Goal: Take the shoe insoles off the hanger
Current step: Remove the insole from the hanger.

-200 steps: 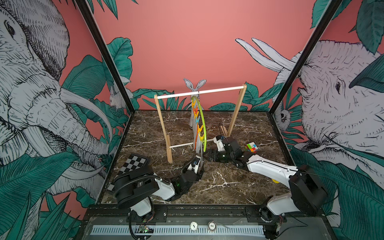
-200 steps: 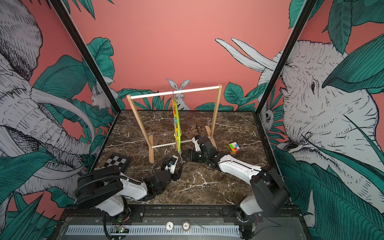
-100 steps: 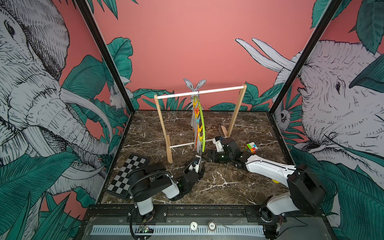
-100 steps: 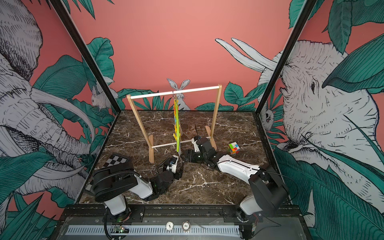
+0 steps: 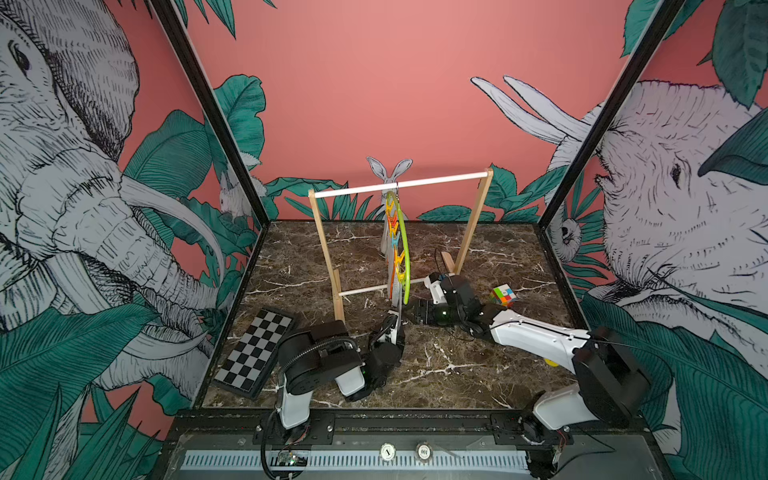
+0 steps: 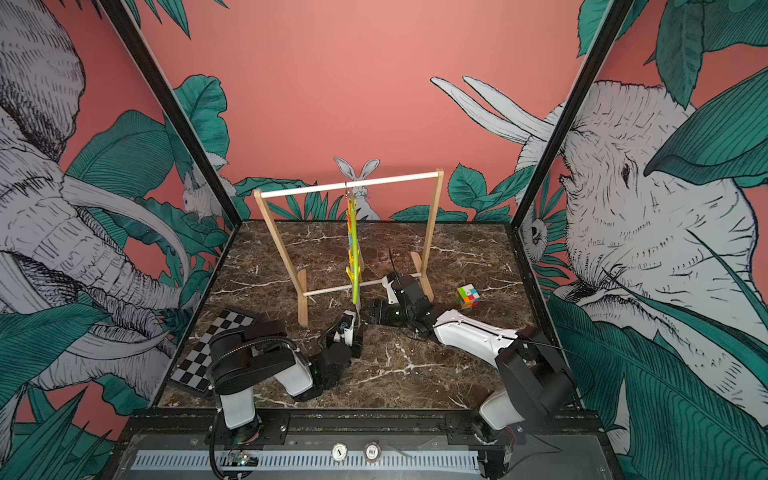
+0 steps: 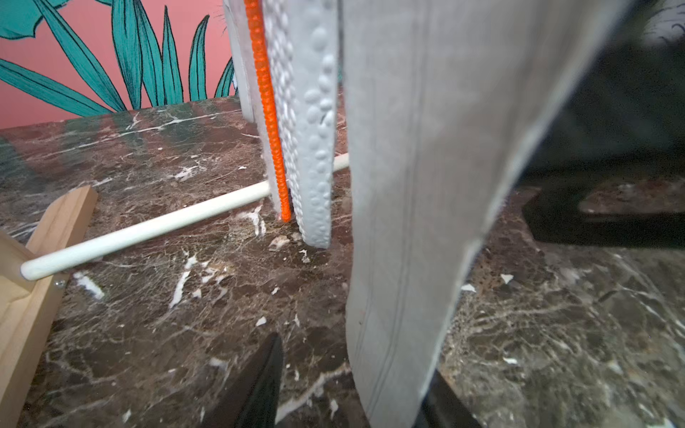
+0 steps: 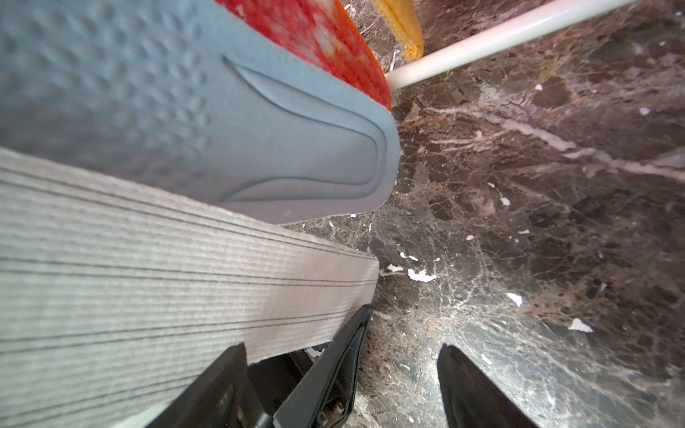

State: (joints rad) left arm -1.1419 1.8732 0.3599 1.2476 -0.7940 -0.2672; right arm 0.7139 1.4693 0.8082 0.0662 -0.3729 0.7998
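Brown marbled surface inside mural-walled enclosure. Left wrist view, unlike top views, shows left fingers straddling striped insole, grip undetermined; right fingers wide.

Soft even light; wrist close-ups — blurred

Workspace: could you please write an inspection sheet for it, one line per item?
Surface: dark marble tabletop.
Job's things: lime-green hanger hooked on the white bar of the wooden rack; striped insole, grey-blue insole and dimpled insole hang from it.
Clutter: chequered board beside the left arm; colour cube near the right arm.
Hands: left hand open, jaws astride the striped insole's lower end; right hand open, empty.
Cables: black hose looped over the left arm.
Surroundings: elephant-and-leaf printed walls, black frame posts.
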